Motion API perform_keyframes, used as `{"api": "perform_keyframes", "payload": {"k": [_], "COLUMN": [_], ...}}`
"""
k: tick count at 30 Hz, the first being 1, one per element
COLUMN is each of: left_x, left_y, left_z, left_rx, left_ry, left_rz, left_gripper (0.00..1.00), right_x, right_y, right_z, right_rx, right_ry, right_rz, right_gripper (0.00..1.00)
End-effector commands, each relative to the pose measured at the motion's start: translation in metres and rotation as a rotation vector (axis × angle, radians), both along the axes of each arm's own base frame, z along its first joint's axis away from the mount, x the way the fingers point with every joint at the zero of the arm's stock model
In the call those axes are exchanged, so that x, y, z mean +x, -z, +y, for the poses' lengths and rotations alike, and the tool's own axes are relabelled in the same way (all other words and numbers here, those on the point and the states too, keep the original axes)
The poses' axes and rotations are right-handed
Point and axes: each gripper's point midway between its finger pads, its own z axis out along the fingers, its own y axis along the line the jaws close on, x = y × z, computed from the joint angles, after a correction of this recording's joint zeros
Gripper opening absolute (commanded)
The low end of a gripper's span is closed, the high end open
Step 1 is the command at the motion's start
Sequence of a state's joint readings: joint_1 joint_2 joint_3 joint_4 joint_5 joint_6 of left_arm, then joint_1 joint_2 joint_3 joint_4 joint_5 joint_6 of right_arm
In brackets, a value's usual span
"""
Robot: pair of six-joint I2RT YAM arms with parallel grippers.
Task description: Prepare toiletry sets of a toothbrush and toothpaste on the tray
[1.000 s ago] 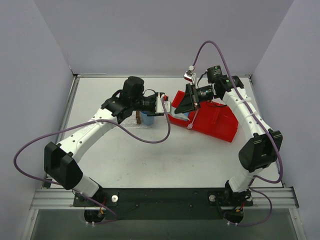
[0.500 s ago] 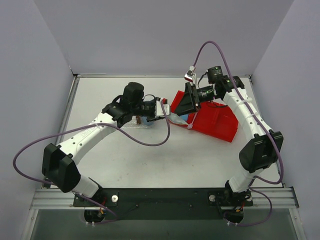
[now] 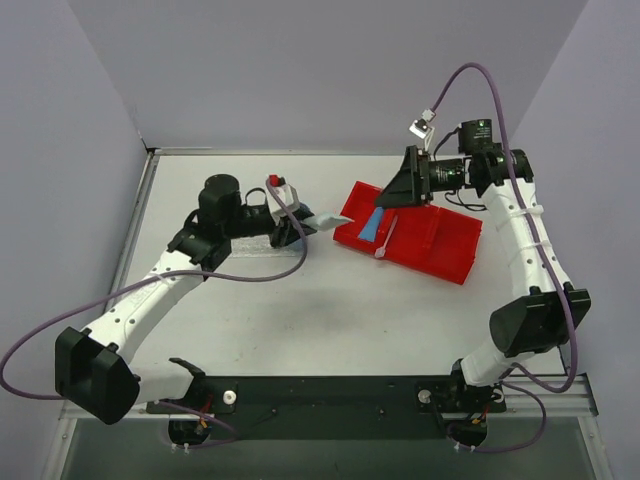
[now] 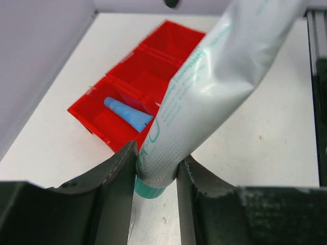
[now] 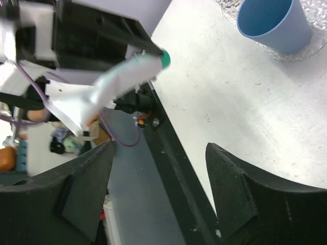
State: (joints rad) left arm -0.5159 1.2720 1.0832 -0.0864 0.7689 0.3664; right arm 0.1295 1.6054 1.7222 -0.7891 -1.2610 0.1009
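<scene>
Grey tube (image 4: pixel 204 102) is out of the bin (image 3: pixel 435 245) now. It hangs in the air just left of the bin's left corner, with the flat crimp end pointing at the bin. Left gripper (image 4: pixel 156 158) is clamped on it just above the green cap, fingers (image 4: pixel 115 176) pressed to both sides. Grip looks firm, no slip that I can see.

Blue tube (image 3: pixel 372 222) lies in the bin's left compartment. Toothbrush (image 3: pixel 386 236) lies just beside it, one end poking over the near wall.

Tray (image 5: pixel 301 53) shows best in the right wrist view, with the cup (image 5: pixel 271 23) standing on it. In the top view the left arm covers most of it.

Right gripper (image 5: pixel 161 178) is spread wide and empty, sitting over the bin's far edge.

Versus 0.5 s ago:
- The left gripper was high in the air by the bin's left corner. It has since pulled back left, taking the tube with it.
- The right arm had crowded over the same corner. It has swung back to the right, so the bin's left compartment is exposed.

My read is that the pick is done and the place on the tray comes next. Nothing looks set on the tray yet apart from the cup.
</scene>
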Motion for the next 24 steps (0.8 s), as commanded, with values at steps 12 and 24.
{"api": "perform_keyframes", "payload": {"k": [12,24], "left_x": [-0.003,-0.032], "left_y": [-0.115,-0.101], "left_z": [0.007,-0.015], "left_rx": [-0.558,-0.618], "left_ry": [-0.028,0.097], "left_rz": [0.353,0.515], "left_gripper": [0.00,0.00], "right_x": [-0.048,-0.042], "right_y": [-0.024,-0.059], "right_z": [0.047,0.082], "right_rx": [-0.167,-0.123], "right_ry": [-0.129,-0.032], "right_rz": [-0.602,-0.789], "right_gripper": [0.68,0.68]}}
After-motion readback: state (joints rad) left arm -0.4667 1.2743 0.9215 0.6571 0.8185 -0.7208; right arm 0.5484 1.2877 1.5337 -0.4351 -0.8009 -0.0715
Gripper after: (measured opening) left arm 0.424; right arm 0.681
